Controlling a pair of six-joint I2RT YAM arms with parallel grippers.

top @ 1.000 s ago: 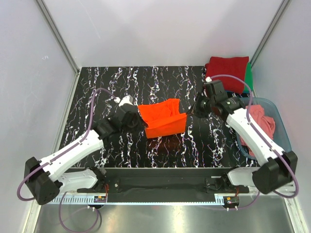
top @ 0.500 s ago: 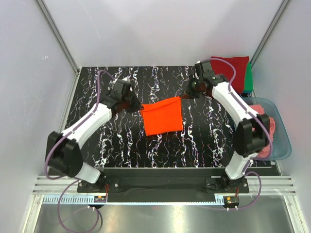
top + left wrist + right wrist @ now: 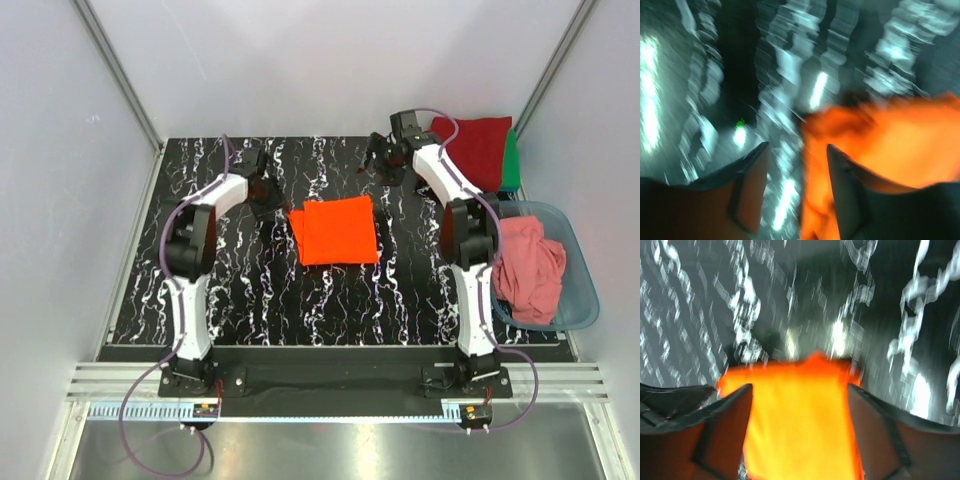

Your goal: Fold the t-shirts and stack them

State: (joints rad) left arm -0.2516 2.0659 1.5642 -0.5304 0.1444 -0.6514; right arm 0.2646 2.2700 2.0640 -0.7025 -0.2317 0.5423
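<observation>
Pale grey walls were seen around a black, white-veined tabletop [image 3: 250, 290] in the overhead view, with both arms stretched far out from their bases. An orange t-shirt [image 3: 337, 231] was laid flat near the middle of the tabletop, folded into a rough square. The left claw [image 3: 270, 205] was held just beside the shirt's far left corner, and the right claw [image 3: 376, 163] was held near its far right corner, apart from the cloth. At the far right corner of the tabletop a dark red t-shirt [image 3: 480, 145] was laid as a folded square, with a green t-shirt [image 3: 512, 160] shown only as a strip along its right edge. A salmon-pink t-shirt [image 3: 525, 270] was bundled, unfolded, inside a translucent blue-grey tub [image 3: 585, 285] at the right edge. In the left wrist view, blurred throughout, the two fingers [image 3: 747, 192] were seen spread apart with bare marbled tabletop between them; nothing was gripped, and the orange cloth was spread to the right, partly hidden by the right-hand finger. In the right wrist view, also blurred, the fingers [image 3: 722, 440] were likewise set wide apart, and the orange t-shirt was framed between them, lying on the tabletop below rather than being clamped; the marbled surface was shown beyond it.
</observation>
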